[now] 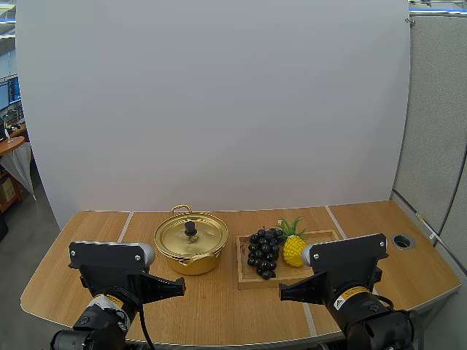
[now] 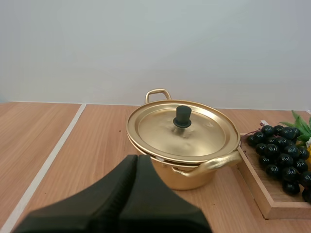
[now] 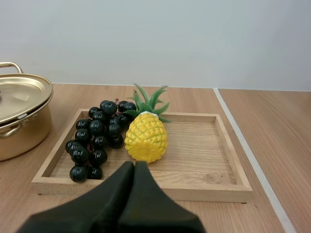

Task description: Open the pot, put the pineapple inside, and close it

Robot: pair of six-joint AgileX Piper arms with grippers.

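High view has left claw point(image 1: 182, 286) and right claw point(image 1: 282, 294) pinched closed, empty, short of lidded pot point(image 1: 193, 264) and pineapple point(image 1: 293, 251).

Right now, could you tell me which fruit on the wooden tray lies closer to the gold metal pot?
The bunch of dark grapes, at the wooden tray's end beside the gold pot; the yellow pineapple sits on their far side.

- Bright, even light falls from overhead across the table point(image 1: 219, 310); shadows beneath the pot point(image 1: 191, 260) lie soft and short.
- The lid point(image 2: 204, 131) carries a mild sheen; grapes point(image 3: 97, 128) show small highlights.
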